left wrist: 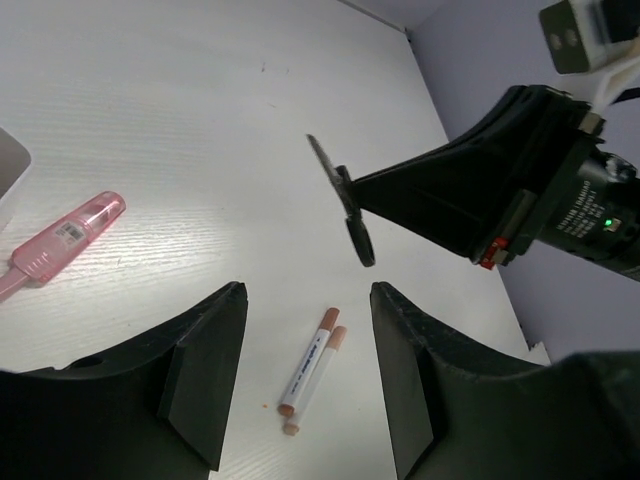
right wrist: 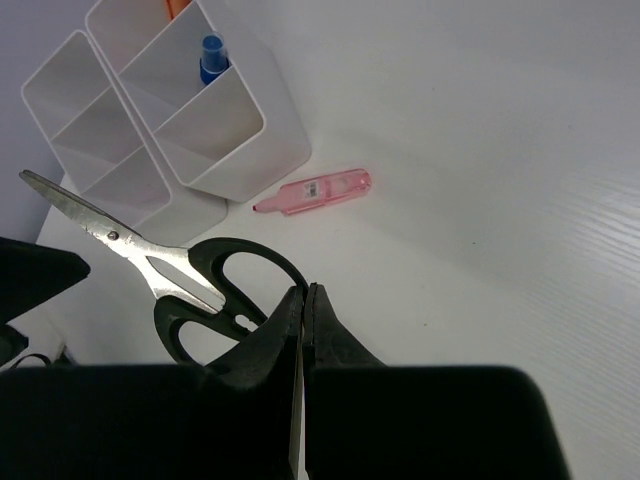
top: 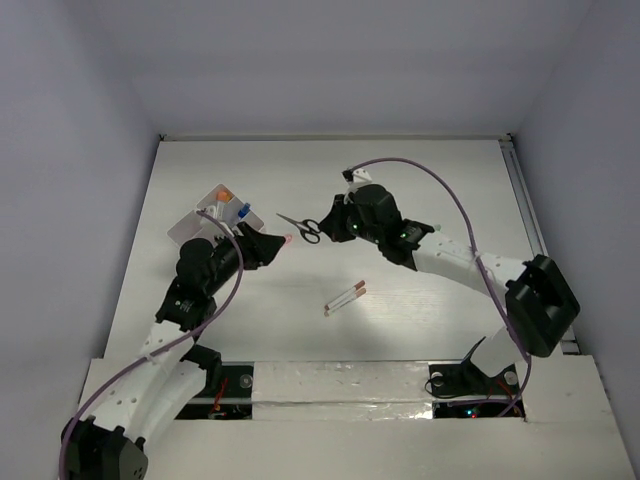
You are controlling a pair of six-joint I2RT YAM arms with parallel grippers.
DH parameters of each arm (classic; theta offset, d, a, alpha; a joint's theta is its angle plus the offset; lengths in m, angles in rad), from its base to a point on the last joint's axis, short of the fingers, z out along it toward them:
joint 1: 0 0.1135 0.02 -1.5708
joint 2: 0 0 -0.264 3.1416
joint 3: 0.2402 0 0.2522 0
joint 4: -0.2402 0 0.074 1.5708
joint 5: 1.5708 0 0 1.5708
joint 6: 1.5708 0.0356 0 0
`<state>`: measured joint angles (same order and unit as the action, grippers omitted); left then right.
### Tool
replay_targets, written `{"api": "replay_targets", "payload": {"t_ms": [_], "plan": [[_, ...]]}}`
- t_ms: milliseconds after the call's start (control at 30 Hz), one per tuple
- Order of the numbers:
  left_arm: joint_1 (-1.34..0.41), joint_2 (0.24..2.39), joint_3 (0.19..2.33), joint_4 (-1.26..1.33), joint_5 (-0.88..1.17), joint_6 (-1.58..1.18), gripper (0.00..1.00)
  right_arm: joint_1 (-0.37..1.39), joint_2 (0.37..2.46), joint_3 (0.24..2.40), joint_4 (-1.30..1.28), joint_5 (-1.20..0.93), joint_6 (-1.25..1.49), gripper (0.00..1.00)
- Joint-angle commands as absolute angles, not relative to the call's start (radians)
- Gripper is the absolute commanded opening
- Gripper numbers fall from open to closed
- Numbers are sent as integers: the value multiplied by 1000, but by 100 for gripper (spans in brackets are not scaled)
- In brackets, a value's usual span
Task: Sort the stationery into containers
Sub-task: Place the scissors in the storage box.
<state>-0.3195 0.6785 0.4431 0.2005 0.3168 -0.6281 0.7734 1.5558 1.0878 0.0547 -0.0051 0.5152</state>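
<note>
1. The right claw (right wrist: 303,296) is pinched shut on a handle loop of the scissors (right wrist: 150,265), which look lifted clear of the surface (top: 420,190).
2. Their long axis runs left to right. The blade tips point left toward the tray (top: 212,208), and the handles are at the claw.
3. The left claw (left wrist: 307,295) is half open and empty. It sits just beside the blade tips and is nearer the tray.

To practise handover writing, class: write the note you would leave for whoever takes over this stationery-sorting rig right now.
Right pincer: shut on the scissors handle, apparently lifted off the table.
Left pincer: open, empty, over the table.
The pink marker lies beside the white tray; two pens lie mid-table.
Done: blue-capped item and orange piece in the tray.
Left: scissors, marker, pens.
</note>
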Motion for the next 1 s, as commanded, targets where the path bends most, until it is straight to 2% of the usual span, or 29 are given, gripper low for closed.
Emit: {"api": "replay_targets", "payload": {"t_ms": [0,267,767,867,933,967], "plan": [[-330,689,477,282,281,-630,50,778,1453,1054,41,48,459,0],[-385,738,446,466,266,-706,51,796,1462,1048,89,25,468,0],[-446,874,454,592,199,-716,50,833,1485,1057,136,6,472,0],[-456,891,462,597,186,-712,44,833,1489,1058,143,8,469,0],[-456,899,466,598,176,-706,36,842,1493,1060,144,6,468,0],[-465,905,468,603,172,-704,29,842,1493,1060,144,6,468,0]]}}
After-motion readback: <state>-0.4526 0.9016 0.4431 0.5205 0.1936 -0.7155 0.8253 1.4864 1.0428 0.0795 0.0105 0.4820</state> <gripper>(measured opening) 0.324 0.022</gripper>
